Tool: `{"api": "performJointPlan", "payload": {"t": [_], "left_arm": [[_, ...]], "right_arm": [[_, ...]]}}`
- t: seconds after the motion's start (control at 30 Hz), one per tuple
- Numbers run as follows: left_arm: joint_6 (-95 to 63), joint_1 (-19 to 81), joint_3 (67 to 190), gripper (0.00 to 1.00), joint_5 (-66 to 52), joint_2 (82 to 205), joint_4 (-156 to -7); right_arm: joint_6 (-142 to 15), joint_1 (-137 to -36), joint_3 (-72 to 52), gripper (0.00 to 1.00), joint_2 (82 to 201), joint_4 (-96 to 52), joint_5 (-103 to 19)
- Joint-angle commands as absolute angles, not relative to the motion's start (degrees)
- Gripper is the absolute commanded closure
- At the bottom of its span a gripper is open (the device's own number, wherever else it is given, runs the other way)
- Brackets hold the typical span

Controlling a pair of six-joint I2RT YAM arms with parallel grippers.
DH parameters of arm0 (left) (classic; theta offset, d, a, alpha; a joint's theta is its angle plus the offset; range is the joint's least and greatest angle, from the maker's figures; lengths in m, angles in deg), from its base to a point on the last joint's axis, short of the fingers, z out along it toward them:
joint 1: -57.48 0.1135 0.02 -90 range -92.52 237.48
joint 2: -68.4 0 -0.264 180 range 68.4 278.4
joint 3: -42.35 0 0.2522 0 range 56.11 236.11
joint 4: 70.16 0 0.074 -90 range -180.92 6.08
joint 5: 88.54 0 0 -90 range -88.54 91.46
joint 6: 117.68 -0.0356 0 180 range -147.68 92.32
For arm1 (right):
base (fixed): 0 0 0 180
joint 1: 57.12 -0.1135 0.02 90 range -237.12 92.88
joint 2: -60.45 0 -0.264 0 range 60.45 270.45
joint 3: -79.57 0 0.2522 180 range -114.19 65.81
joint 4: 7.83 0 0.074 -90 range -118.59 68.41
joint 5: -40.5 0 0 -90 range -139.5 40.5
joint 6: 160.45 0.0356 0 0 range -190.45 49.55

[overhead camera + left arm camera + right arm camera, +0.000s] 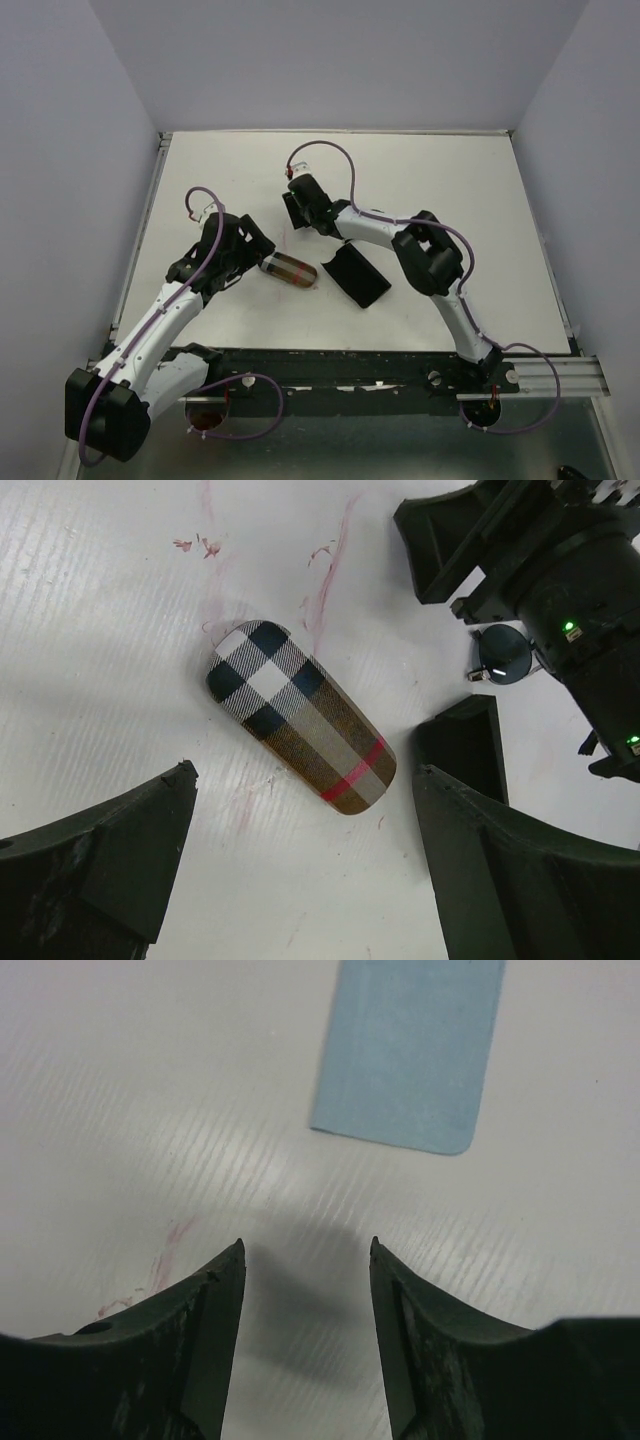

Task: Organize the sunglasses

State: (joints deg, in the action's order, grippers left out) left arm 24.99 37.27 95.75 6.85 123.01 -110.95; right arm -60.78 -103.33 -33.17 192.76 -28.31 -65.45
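The left pincer [302,772] stands wide: its two black fingers, scuffed and wedge-shaped, sit far apart with the plaid case [300,730] lying on the table below and beyond them, touching neither. The case is a rounded oblong with a smooth woven-look skin, checked black and white at one end, tan with a red stripe at the other. The right pincer [306,1245] is also parted, more narrowly, and grips nothing; only bare table shows between its worn, matte tips. Just ahead of it lies a flat pale blue sheet [410,1050] with a soft, cloth-like surface and a rounded corner.

Of the black-framed sunglasses [503,655] one dark, glossy round lens in a thin rim shows in the left wrist view, flat on the table, right beside the right arm's wrist housing and partly hidden by it, well apart from the plaid case. A matte black case [355,277], flat and oblong, lies next to the right forearm. The table [450,200] is white, finely ribbed, with faint red smears [325,580].
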Motion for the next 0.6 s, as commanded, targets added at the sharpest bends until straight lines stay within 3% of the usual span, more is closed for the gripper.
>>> {"api": "performJointPlan", "payload": {"t": [0.0, 0.2, 0.33, 0.57], "left_arm": [[24.0, 37.8, 97.2, 0.01, 5.5, 122.9, -110.5], [23.7, 38.1, 96.6, 0.01, 5.0, 121.8, -110.6], [23.6, 38.7, 96.6, 0.01, 5.5, 121.6, -110.8], [23.7, 39.2, 97.0, 0.01, 5.3, 122.3, -111.0]], "right_arm": [[-58.3, -103.0, -39.7, 0.43, 195.8, -22.2, -72.0], [-62.4, -102.3, -57.9, 0.50, 208.1, -28.5, -74.0], [-64.2, -102.1, -57.4, 0.52, 210.0, -28.5, -75.4], [-64.7, -102.0, -54.0, 0.63, 209.8, -28.5, -72.0]]}}
